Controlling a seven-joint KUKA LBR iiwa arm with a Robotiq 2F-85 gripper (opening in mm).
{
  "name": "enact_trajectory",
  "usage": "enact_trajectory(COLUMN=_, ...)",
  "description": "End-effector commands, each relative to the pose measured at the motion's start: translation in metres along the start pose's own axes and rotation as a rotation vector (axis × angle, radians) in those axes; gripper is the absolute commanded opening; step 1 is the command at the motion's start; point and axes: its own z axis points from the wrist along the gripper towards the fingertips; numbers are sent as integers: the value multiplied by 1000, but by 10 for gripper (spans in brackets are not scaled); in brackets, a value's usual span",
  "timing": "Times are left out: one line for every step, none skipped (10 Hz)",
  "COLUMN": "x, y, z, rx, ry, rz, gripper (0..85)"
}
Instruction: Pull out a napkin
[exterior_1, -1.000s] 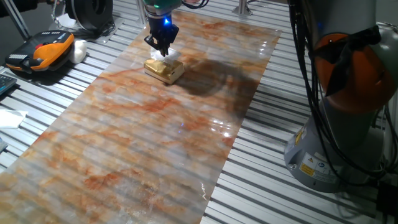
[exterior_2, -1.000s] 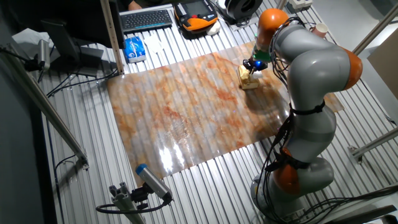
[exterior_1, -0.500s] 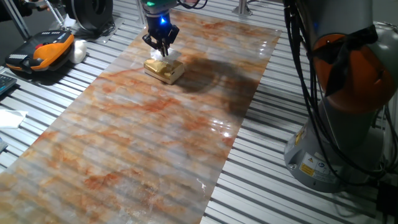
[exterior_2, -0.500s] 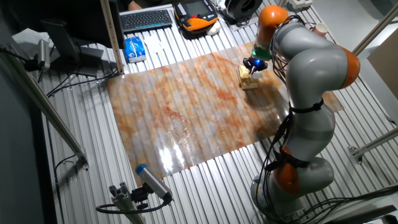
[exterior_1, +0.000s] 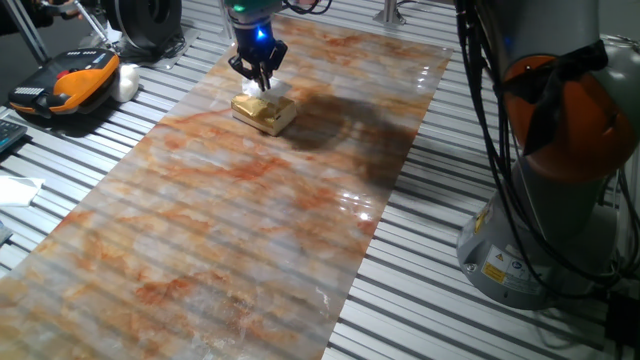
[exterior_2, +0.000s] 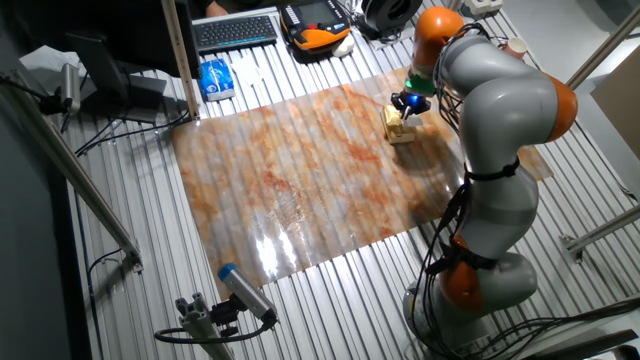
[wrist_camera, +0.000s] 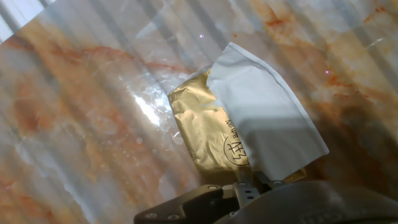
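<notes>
1. One gold napkin box (exterior_1: 264, 111) is lying near the far edge of a marble-patterned mat (exterior_1: 230, 230); it is the landmark for everything here.
2. To the left of the box, beyond the mat's edge, one orange and black pendant (exterior_1: 62, 83) is resting on the slatted table (exterior_1: 480, 320).
3. One gripper (exterior_1: 261, 81) is hanging directly above the box, its fingers pressed close together at the tips; the fixed views are too small to tell what is between them.
4. One white napkin (wrist_camera: 264, 118) is rising from the box's top. The hand view alone is showing it as a broad white sheet covering the box's right part and running down to the gripper's fingers; the pinch itself is hidden there.
5. In front of the box, a wide stretch of bare mat is lying open.
6. To the right of the box, the mat is running on to its edge, and the arm's grey and orange base (exterior_1: 555, 170) is standing well apart on the table.
7. The other fixed view alone is showing one keyboard (exterior_2: 236, 30) and one blue packet (exterior_2: 215, 78) beyond the mat.
</notes>
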Motion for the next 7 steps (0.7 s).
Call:
enact_trajectory(x=0, y=0, z=0, rx=-6, ry=5, rz=2, gripper=170)
enact_trajectory(x=0, y=0, z=0, rx=-10, ry=6, rz=0, gripper=170)
enact_trajectory(x=0, y=0, z=0, rx=-11, ry=10, rz=-1, gripper=170)
enact_trajectory(x=0, y=0, z=0, rx=-10, ry=10, rz=-1, gripper=170)
enact_trajectory(x=0, y=0, z=0, rx=-5, ry=8, rz=-1, gripper=170)
enact_trajectory(x=-1, y=0, z=1, rx=1, ry=2, rz=0, gripper=170)
enact_trajectory(x=-2, y=-2, z=1, rx=3, ry=0, rz=-4, gripper=170)
